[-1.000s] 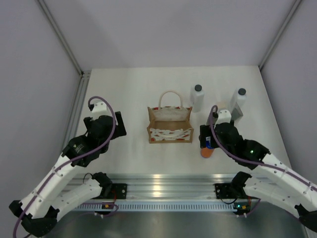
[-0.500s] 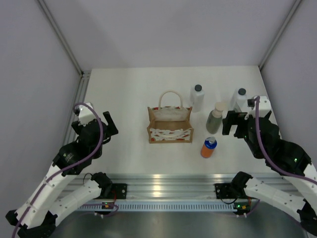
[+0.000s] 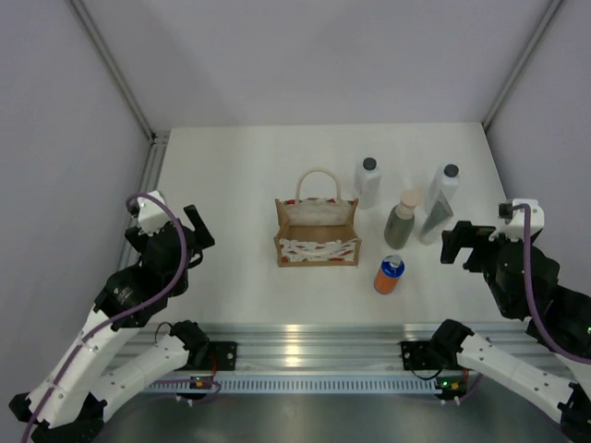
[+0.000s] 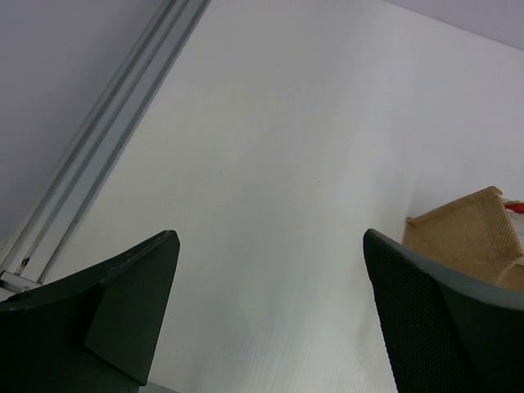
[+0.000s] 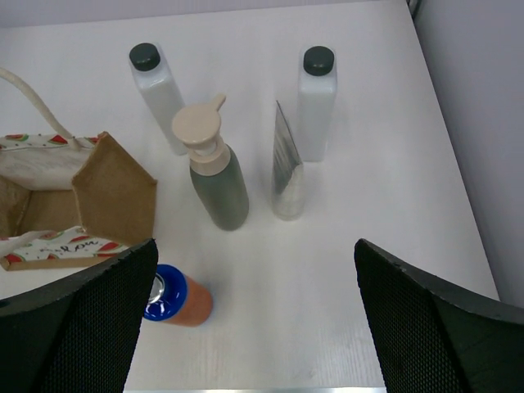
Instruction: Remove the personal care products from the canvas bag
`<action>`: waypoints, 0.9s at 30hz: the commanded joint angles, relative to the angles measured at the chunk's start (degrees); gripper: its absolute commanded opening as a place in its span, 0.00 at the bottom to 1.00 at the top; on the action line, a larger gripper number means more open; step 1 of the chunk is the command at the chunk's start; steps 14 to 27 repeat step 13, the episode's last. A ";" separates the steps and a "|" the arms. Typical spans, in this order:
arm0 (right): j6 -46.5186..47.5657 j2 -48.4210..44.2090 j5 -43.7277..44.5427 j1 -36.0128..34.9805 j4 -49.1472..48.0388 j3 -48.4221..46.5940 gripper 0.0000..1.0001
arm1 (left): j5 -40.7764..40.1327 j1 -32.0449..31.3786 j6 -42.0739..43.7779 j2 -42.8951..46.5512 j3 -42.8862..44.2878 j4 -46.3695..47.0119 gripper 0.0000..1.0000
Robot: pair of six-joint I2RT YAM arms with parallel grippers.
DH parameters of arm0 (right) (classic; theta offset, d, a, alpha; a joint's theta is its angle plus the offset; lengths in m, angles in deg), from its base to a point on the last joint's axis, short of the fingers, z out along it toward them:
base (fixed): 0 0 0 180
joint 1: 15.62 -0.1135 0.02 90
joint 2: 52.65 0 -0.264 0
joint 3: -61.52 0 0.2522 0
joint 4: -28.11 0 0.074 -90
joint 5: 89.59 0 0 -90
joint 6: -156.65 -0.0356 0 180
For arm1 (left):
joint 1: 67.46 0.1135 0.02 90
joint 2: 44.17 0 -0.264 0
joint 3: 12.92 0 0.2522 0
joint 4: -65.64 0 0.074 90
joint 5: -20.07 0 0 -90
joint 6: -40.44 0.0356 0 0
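I am keeping both arms back from the work, each tool gaping wide with nothing in it. The left tool (image 4: 268,239) is hovering over bare table (image 4: 270,123) to the left of the canvas bag (image 3: 317,245). The right tool (image 5: 255,247) is hanging over the near right part of the table, looking down on the products.

The bag is standing upright mid-table between the two arms, mouth facing up, its long side running left to right. From above I am seeing only pale lining inside it and no product, so I am judging the unloading done or nearly so.

Everything is sitting to the bag's right. One white bottle (image 3: 368,183) is standing just past its far right corner, with the grey-green pump bottle (image 5: 219,184) nearer me. A second white bottle (image 5: 316,102) is standing farther right, a silvery flat pack (image 5: 286,176) just beside it. The orange bottle (image 5: 187,302) with its blue top is lying nearest me; whether it is upright or tipped I cannot tell.

If another reach into the bag is needed, the left arm is facing an unobstructed side, while the bottles are crowding the right arm's path.
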 commanded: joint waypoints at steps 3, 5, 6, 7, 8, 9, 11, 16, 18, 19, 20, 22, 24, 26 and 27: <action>1.40 -2.32 3.21 0.71 2.87 0.68 0.99 | -3.35 0.18 -1.68 1.51 0.25 0.56 0.98; 1.49 -2.32 3.21 0.62 2.78 0.85 0.99 | -3.61 0.18 -1.86 1.77 0.16 0.64 0.98; 1.49 -1.89 3.13 0.62 2.70 1.03 0.99 | -3.79 0.18 -1.86 2.03 -0.01 0.56 0.98; 1.49 -1.62 3.21 0.62 2.78 1.03 1.00 | -4.05 0.27 -1.86 2.12 -0.02 0.64 0.98; 1.41 -1.45 3.30 0.71 2.70 1.12 0.99 | -4.23 0.27 -1.86 2.21 -0.28 0.56 0.98; 1.23 -1.01 3.39 0.62 2.78 1.20 1.00 | -4.67 0.27 -1.86 2.21 -0.37 0.64 0.98; 0.36 -0.31 4.17 0.71 2.69 1.47 0.99 | -4.85 1.32 -1.51 2.12 -1.06 1.08 0.98; -0.09 -0.13 4.27 0.62 2.61 1.82 1.00 | -3.02 3.59 -0.63 1.95 -1.25 2.39 0.98; -0.09 -0.13 4.27 0.62 2.61 1.82 1.00 | -3.02 3.59 -0.63 1.95 -1.25 2.39 0.98; -0.09 -0.13 4.27 0.62 2.61 1.82 1.00 | -3.02 3.59 -0.63 1.95 -1.25 2.39 0.98; -0.09 -0.13 4.27 0.62 2.61 1.82 1.00 | -3.02 3.59 -0.63 1.95 -1.25 2.39 0.98; -0.09 -0.13 4.27 0.62 2.61 1.82 1.00 | -3.02 3.59 -0.63 1.95 -1.25 2.39 0.98; -0.09 -0.13 4.27 0.62 2.61 1.82 1.00 | -3.02 3.59 -0.63 1.95 -1.25 2.39 0.98; -0.09 -0.13 4.27 0.62 2.61 1.82 1.00 | -3.02 3.59 -0.63 1.95 -1.25 2.39 0.98; -0.09 -0.13 4.27 0.62 2.61 1.82 1.00 | -3.02 3.59 -0.63 1.95 -1.25 2.39 0.98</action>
